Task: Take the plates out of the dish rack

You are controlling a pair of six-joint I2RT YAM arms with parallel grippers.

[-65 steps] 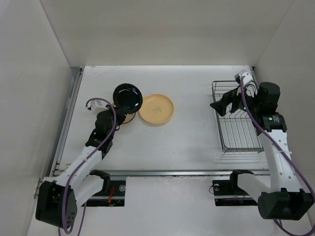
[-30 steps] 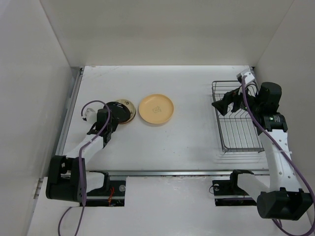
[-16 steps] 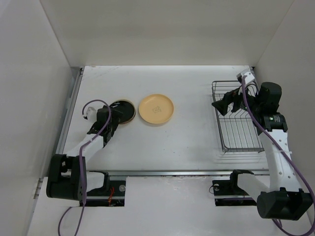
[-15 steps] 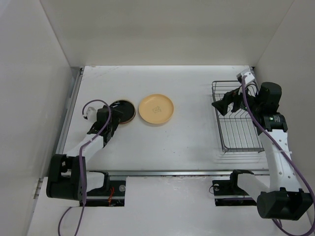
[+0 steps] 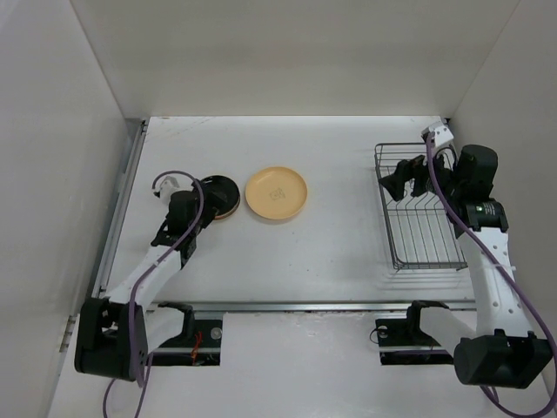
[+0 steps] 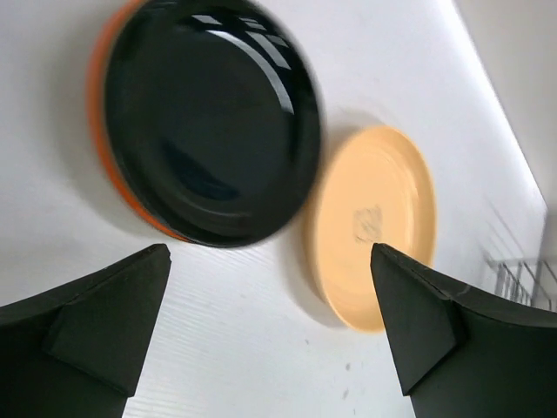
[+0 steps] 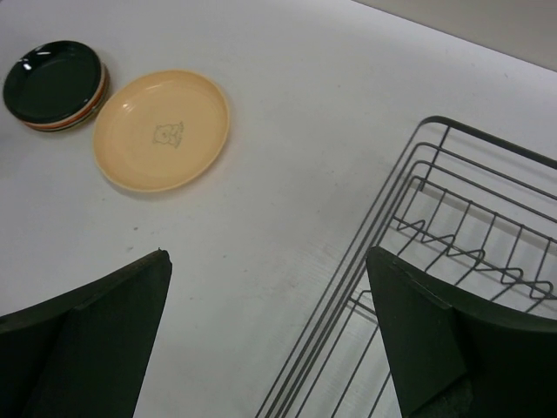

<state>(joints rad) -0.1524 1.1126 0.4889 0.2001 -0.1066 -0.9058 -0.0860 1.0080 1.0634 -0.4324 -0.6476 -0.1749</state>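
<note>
Black plate (image 6: 209,113) tops an orange plate (image 6: 94,104), just beside the peach plate (image 6: 374,226). Your left gripper (image 6: 268,261) and right gripper (image 7: 265,261) both gape wide and empty, the right one at the dish rack (image 5: 426,235).

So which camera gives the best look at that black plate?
Left wrist view: the black plate looms large and glossy, sitting on an orange plate. The top view shows it small from above; the right wrist view, small in its upper left corner.

On the table (image 5: 331,244) a stack of plates (image 5: 219,196) lies at the left, with a single plate (image 5: 276,193) just right of it. The dish rack (image 5: 422,231) stands well apart at the right edge.
</note>
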